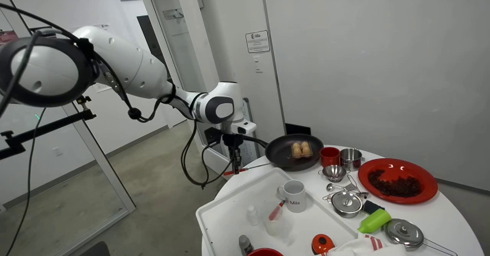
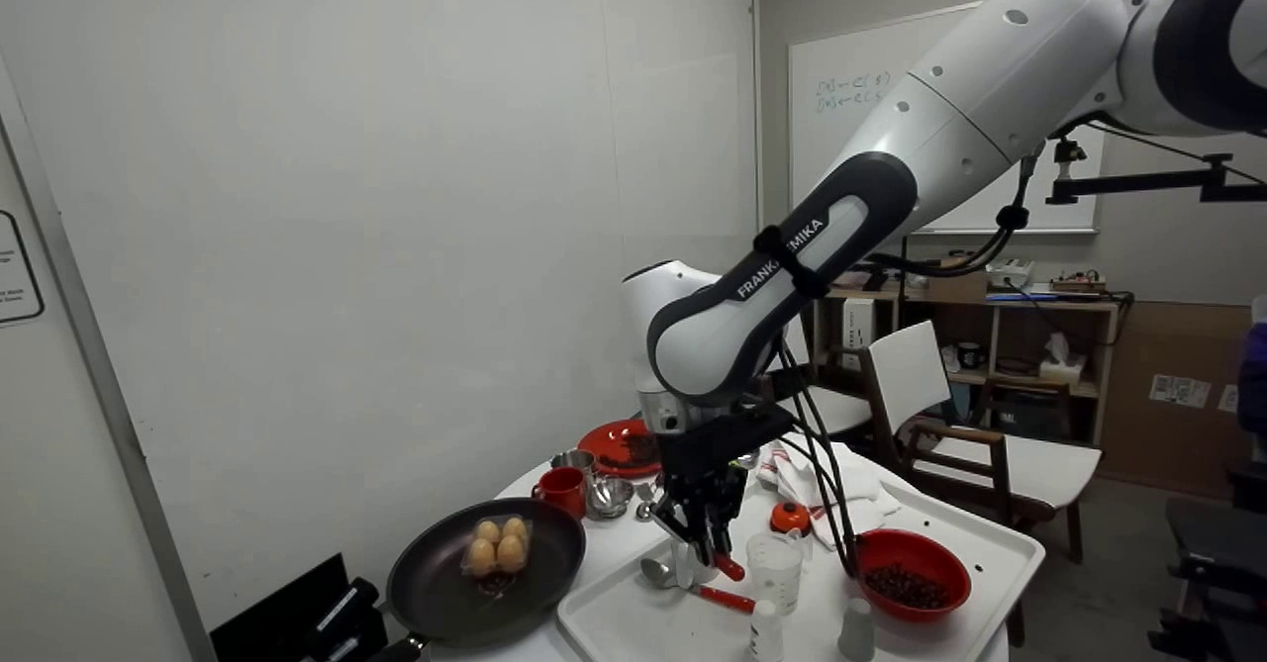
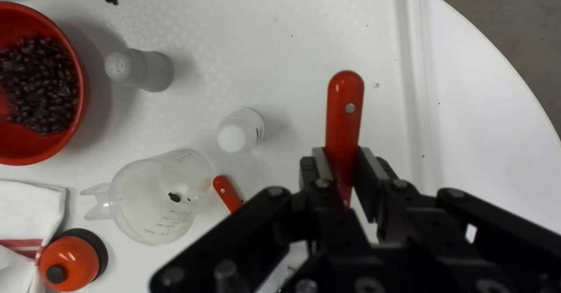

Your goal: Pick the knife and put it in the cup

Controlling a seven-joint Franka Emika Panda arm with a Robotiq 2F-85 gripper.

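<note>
The knife has a red handle (image 1: 229, 172) and a thin blade (image 1: 258, 167); the handle also shows in an exterior view (image 2: 730, 567) and the wrist view (image 3: 344, 109). My gripper (image 1: 236, 170) is shut on the knife's handle and holds it level above the tray and table; the jaws also show in an exterior view (image 2: 708, 551) and the wrist view (image 3: 344, 166). The blade is hidden behind the jaws in the wrist view. The cup, a white mug marked Mila (image 1: 296, 200), stands upright on the tray, apart from the knife, and is hidden in the wrist view.
A red-handled spoon (image 2: 725, 599) lies by a clear measuring jug (image 2: 775, 568) near the cup. White (image 3: 240, 130) and grey (image 3: 139, 68) shakers and a red bowl of beans (image 2: 906, 608) stand on the white tray (image 1: 226, 206). A black pan (image 1: 281, 152) is at the table's edge.
</note>
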